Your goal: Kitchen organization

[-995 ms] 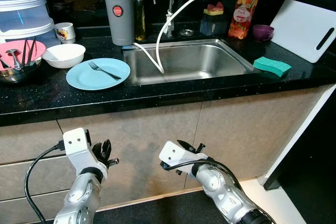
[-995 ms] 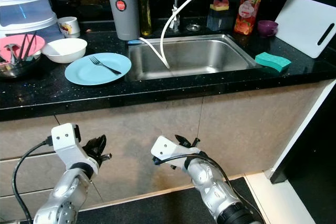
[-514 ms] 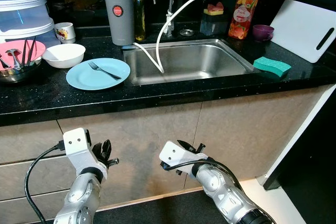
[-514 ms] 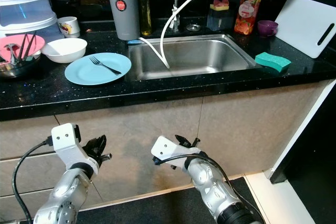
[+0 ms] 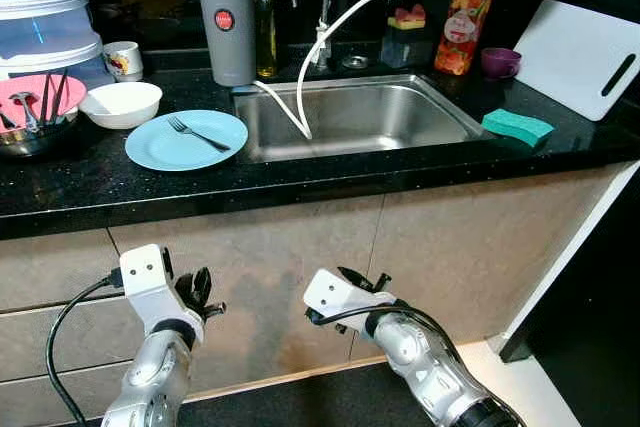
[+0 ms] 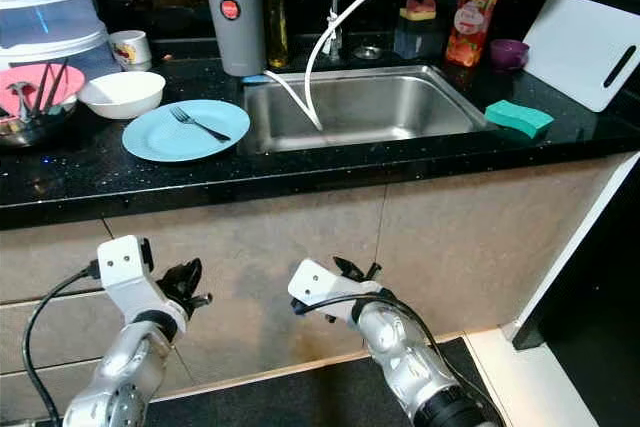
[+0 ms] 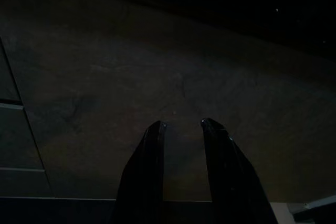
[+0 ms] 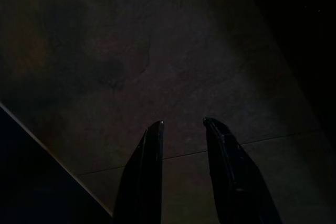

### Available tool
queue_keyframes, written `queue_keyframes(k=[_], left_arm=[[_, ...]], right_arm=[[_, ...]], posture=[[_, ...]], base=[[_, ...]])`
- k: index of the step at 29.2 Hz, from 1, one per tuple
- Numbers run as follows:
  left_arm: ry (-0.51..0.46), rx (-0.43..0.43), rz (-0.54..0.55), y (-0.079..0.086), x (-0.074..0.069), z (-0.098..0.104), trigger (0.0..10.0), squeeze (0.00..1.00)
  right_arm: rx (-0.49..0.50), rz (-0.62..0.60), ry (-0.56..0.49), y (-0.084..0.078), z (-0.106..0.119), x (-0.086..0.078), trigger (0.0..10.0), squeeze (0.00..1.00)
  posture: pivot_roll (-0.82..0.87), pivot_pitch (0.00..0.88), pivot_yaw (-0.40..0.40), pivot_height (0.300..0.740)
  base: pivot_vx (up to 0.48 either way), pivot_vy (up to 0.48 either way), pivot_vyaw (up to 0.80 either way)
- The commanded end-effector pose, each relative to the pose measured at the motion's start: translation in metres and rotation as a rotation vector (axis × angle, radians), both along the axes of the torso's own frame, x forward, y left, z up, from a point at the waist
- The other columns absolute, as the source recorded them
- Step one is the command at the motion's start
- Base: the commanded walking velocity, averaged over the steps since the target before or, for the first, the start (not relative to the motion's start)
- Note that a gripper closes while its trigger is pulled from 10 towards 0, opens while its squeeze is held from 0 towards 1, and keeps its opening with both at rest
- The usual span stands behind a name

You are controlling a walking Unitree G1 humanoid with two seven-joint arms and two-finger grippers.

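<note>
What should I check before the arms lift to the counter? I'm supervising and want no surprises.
1. Left gripper open, holding nothing: ok.
2. Right gripper open, holding nothing: ok.
3. Both arms hang below the countertop, facing the cabinet front: ok.
4. Fork rests loose on the blue plate; may slide: not ok.
5. Hose hangs into the sink; water running: cannot tell.

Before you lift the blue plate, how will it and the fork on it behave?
The plate looks glazed and shallow, so it is probably stiff, breakable and slippery at the rim. The fork lies loose across it and would likely slide off if the plate tilts. Both grippers, left and right, hang open below the counter.
</note>
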State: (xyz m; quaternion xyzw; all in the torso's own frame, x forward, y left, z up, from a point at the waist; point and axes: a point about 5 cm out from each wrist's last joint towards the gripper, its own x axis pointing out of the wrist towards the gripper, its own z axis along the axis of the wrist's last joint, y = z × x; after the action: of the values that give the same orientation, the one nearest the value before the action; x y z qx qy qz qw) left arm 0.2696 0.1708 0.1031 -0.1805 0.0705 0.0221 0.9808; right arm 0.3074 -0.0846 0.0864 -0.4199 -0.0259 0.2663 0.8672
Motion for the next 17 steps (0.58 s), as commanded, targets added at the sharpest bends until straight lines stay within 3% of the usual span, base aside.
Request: queue_keyframes(k=[1,17], left_arm=[[0.021,-0.013,-0.002,-0.0015,0.0010,-0.0039,10.0,0.00],[0.018,-0.023,0.000,-0.0022,0.0014,-0.0030,10.0,0.00]], right_arm=[[-0.001,-0.008,0.012,-0.0039,-0.0025,0.0004,10.0,0.00],[-0.001,-0.007,0.012,-0.0051,-0.0016,0.0013,10.0,0.00]], posture=[[-0.15,0.000,0.004,0.740],[-0.15,0.002,0.002,0.740]], base=[[0.000,0.000,0.00],[0.000,0.000,0.00]])
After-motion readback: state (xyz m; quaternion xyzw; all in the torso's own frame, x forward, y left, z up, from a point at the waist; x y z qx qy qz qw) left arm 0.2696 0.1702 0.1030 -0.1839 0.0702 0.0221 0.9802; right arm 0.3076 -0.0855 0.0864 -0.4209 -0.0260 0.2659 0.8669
